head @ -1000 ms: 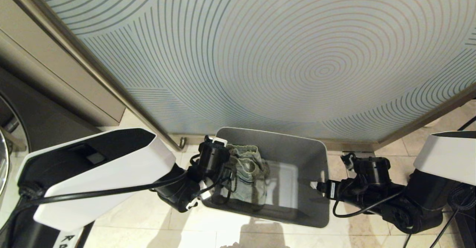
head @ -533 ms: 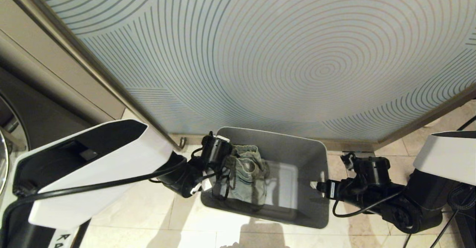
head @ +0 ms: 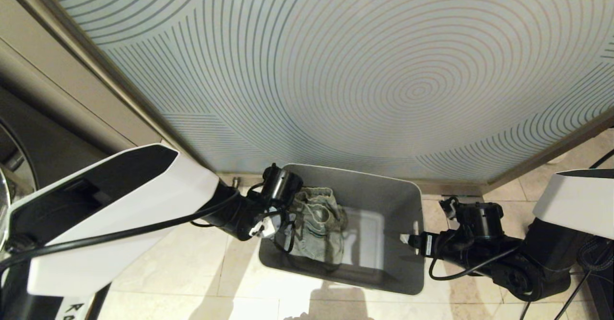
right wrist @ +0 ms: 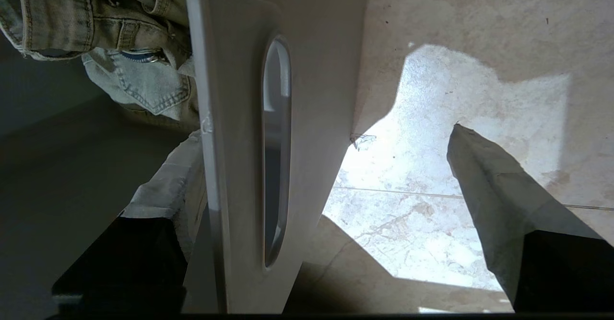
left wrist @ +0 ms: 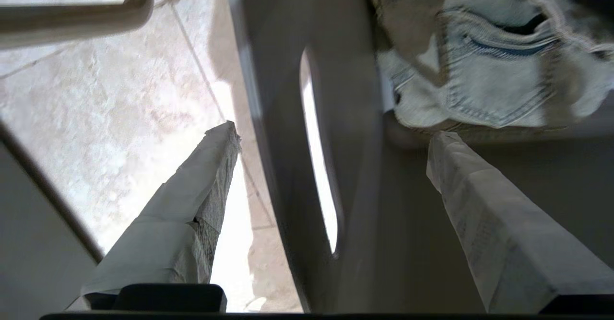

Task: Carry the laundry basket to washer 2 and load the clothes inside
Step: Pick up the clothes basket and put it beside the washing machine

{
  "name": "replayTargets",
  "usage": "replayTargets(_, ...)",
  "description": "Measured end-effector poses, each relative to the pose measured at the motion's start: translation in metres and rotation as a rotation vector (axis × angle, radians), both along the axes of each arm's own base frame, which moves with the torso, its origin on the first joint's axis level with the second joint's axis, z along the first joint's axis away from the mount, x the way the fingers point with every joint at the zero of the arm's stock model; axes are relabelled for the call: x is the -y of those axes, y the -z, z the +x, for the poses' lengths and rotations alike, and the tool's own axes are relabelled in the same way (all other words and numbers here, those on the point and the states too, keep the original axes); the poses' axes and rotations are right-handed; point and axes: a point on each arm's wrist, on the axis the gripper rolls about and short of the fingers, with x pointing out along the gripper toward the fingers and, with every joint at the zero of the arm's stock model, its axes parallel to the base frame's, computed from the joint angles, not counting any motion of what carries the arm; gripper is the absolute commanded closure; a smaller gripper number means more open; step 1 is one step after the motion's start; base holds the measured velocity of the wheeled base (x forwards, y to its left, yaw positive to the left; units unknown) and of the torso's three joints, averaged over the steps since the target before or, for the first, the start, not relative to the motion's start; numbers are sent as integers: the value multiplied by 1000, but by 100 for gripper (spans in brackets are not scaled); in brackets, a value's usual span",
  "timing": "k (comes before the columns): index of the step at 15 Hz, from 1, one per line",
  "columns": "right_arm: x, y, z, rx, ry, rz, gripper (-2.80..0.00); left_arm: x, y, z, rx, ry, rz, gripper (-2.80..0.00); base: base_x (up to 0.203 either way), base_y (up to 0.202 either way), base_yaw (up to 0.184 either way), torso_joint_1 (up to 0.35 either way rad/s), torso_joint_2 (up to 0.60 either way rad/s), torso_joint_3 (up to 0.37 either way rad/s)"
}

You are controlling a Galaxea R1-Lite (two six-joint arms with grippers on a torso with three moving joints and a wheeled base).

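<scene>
Pale marble floor tiles (head: 201, 267) carry the scene. Nearest the robot, both arms reach down to the short ends of the grey laundry basket (head: 383, 281), which stands on the tiles against the foot of a frosted panel (head: 336, 70) printed with concentric rings. The right gripper (right wrist: 331, 133) has not moved over the last second: its jaws are spread wide and straddle the basket's right end wall beside the slot handle (right wrist: 276, 147), one finger inside the bin, one outside, neither pressing. The left gripper (left wrist: 331, 130), also spread wide and holding nothing, has been resettled during that second: the left forearm has swung higher and further from the robot, and the wrist now sits at the basket's far left corner, fingers astride the left wall at its slot (left wrist: 316, 157). Inside, towards the left wall, lie the clothes (head: 316, 224), a small garment of washed-out denim, one pocket showing. Judgement: both grippers are placed for a two-handed lift but neither has closed, so the carry to the washer has not begun. A dark appliance front (head: 29, 137) lies at far left.
</scene>
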Motion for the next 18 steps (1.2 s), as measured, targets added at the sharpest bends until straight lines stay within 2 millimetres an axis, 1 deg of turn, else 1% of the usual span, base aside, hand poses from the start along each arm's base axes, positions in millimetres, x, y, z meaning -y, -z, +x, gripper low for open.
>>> replayTargets(5,0,1,1,0,2,-1,-280,3,16,6,-35,-14,25,-280,0,0,0,0,0,0)
replayTargets(10,0,9,1,-24,4,-9,-280,5,23,9,-63,-43,11,-280,0,0,0,0,0,0)
replayTargets(15,0,11,1,-22,4,-8,-280,5,26,8,-71,-44,12,-280,0,0,0,0,0,0)
replayTargets(16,0,11,1,-22,5,-8,-280,5,26,9,-71,-44,12,0,0,0,0,0,0,0)
replayTargets(18,0,12,0,-25,5,-8,-280,5,26,9,-71,-45,12,0,0,0,0,0,0,0)
